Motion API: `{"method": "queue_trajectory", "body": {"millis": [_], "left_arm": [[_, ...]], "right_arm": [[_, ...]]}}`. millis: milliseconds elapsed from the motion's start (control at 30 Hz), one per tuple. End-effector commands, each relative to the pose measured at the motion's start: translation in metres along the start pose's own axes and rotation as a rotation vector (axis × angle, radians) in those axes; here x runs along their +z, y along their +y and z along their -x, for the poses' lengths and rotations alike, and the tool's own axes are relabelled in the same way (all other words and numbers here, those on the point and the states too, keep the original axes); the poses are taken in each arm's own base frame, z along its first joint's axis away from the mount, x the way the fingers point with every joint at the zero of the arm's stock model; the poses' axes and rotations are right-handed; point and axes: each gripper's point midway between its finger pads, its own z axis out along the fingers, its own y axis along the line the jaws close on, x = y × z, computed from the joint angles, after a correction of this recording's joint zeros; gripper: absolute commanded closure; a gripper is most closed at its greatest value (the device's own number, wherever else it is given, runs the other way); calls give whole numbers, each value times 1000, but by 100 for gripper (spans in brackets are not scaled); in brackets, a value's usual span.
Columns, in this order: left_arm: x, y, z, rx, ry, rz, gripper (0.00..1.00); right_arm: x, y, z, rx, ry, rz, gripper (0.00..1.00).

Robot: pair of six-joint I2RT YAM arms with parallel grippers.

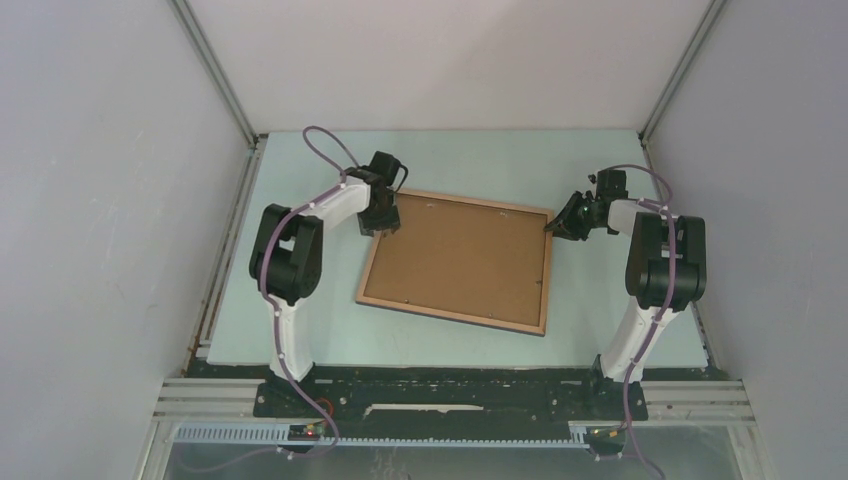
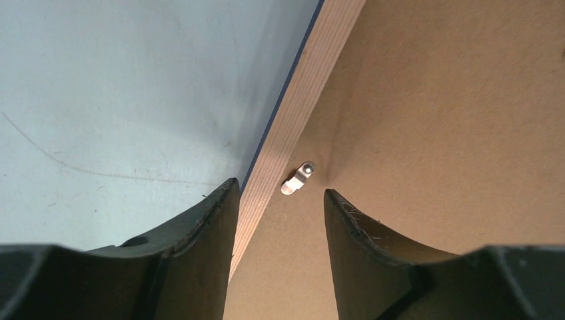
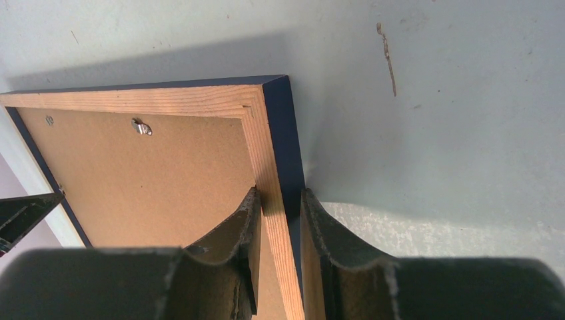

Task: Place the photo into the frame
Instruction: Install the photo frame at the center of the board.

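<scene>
The frame (image 1: 450, 314) lies back side up on the table, wood-brown rails showing and the brown backing board (image 1: 460, 260) inside it. The photo is hidden. My left gripper (image 1: 383, 225) hovers open over the frame's far left corner. In the left wrist view its fingers straddle the rail (image 2: 300, 113) just short of a small metal clip (image 2: 298, 179), with nothing between them. My right gripper (image 1: 553, 228) is shut on the frame's right rail (image 3: 270, 153) near the far right corner, one finger on the board side and one on the navy outer edge.
The pale green table mat (image 1: 600, 320) extends around the frame. White enclosure walls (image 1: 100, 200) with aluminium posts stand to the left, right and back. More small clips (image 3: 141, 127) sit along the frame's far rail.
</scene>
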Motion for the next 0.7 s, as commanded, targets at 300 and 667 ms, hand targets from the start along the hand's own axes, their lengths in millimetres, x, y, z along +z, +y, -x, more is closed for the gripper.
{"method": "queue_trajectory", "body": {"millis": [300,667], "left_arm": [[-9,5,2,86,-9,16,45],[5,7,3,79,30,49,48]], "right_arm": [[3,6,-4,12,19,35,84],[4,7,-5,13,20,40,84]]}}
